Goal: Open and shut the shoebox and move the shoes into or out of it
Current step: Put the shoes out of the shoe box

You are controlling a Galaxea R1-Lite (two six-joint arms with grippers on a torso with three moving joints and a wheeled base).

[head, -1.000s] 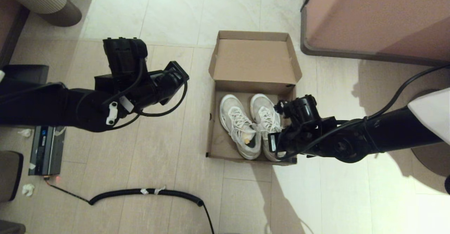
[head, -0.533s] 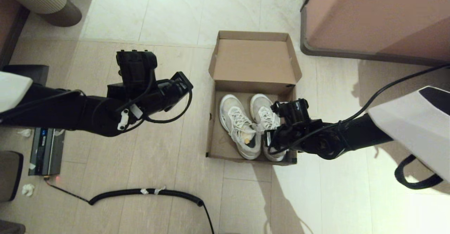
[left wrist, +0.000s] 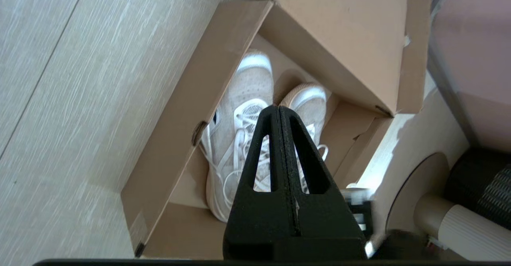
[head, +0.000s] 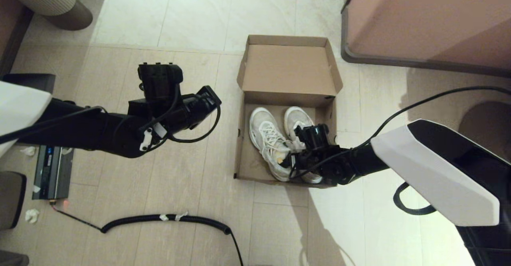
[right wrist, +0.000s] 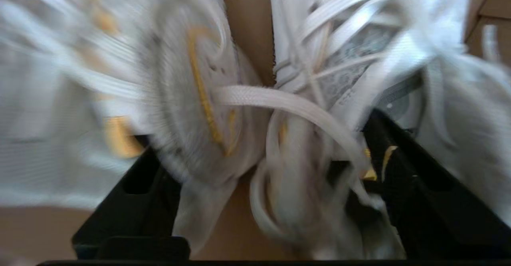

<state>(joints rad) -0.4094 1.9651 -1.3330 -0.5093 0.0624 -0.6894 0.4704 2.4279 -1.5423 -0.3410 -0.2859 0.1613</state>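
Two white lace-up mesh sneakers (head: 279,142) are being straddled inside the open brown cardboard shoebox (head: 243,154) by the spread right gripper (right wrist: 263,186); soft, light uppers are best pinched at adjoining collars. The clenched left gripper (left wrist: 279,114) is being held left of the box.

The floor is seen from high above in the head view, with the open shoebox (head: 288,110) just right of frame centre. From the left wrist view the box (left wrist: 223,98) is looked at obliquely from beside it, past the left gripper (left wrist: 280,112) at lower centre. In the right wrist view the shoes (right wrist: 247,110) are filmed from very close. The shoes (head: 279,138) are shared by all three views.
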